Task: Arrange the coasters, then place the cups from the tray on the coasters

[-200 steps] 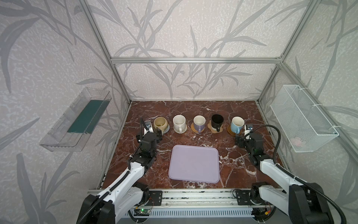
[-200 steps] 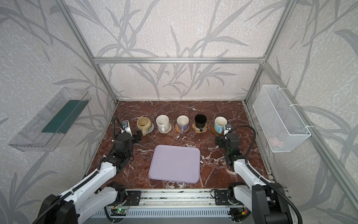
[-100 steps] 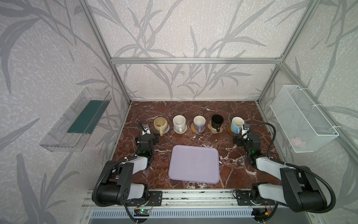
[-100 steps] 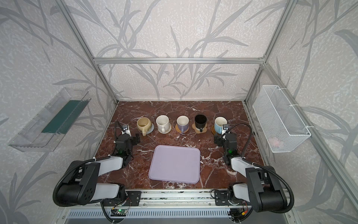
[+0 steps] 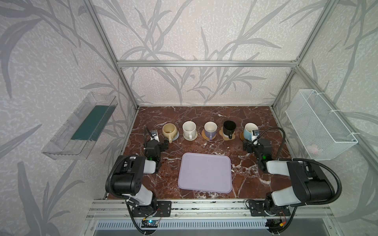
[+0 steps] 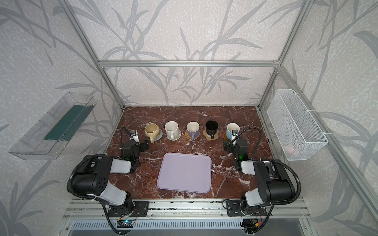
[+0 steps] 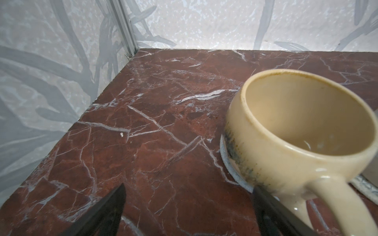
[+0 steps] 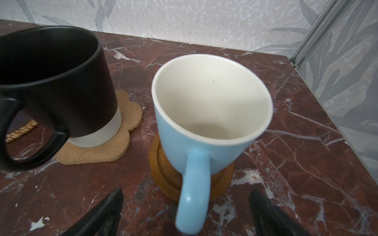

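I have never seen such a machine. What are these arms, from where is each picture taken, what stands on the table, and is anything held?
Two robot arms work at a red marble table. Two pictures look down from one camera head above; the two others come from a camera on each wrist. Five mugs stand in a row, each on a coaster: squat beige-yellow mug on grey-blue woven mat, speckled cream mug on cream woven mat, lavender mug on golden rattan mat, black mug on tan paw-shaped mat, light blue mug on brown glossy saucer. The flat lavender tray holds nothing. The left gripper and the right gripper stand open, holding nothing.
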Robot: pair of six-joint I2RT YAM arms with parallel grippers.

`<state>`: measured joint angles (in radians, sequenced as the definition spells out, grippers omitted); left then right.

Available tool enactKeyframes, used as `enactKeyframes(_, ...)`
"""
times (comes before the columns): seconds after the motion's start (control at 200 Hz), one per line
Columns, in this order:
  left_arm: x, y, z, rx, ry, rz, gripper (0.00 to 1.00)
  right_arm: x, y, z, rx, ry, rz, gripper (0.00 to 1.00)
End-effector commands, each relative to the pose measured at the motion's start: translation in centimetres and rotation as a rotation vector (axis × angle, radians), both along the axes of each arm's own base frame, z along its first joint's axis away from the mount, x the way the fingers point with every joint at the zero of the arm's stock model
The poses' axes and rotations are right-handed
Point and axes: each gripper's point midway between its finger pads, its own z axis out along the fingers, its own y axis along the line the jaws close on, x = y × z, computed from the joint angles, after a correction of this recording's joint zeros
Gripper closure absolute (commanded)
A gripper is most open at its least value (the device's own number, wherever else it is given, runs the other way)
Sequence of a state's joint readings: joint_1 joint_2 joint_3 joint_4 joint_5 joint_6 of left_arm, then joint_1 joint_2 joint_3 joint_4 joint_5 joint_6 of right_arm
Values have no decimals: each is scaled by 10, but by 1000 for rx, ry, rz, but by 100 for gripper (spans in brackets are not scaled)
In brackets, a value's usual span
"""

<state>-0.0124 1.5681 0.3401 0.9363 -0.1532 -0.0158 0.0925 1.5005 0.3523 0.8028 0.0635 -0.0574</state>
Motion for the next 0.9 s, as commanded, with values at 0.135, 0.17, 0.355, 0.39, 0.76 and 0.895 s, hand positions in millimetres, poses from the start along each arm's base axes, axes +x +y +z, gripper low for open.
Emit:
enactKeyframes(0.135, 12, 6, 14, -25, -43, 0, 1, 18, 3, 15, 6, -81, 7, 1)
enactKeyframes(0.17, 13, 5, 15, -26, -48, -2, 1, 18, 3, 15, 4, -66, 7, 1)
enactKeyframes(0.355, 11, 9, 14, -22, -45, 18, 1, 17, 3, 15, 3, -57, 8, 1)
enactKeyframes(0.39, 11, 9, 15, -22, -47, 17, 1, 17, 3, 15, 2, -57, 8, 1)
enactKeyframes(0.76, 13, 8, 14, -22, -38, 11, 1, 18, 3, 15, 3, -57, 8, 1)
enactKeyframes(0.895, 12, 8, 14, -26, -41, 10, 1, 18, 3, 15, 3, -57, 8, 1)
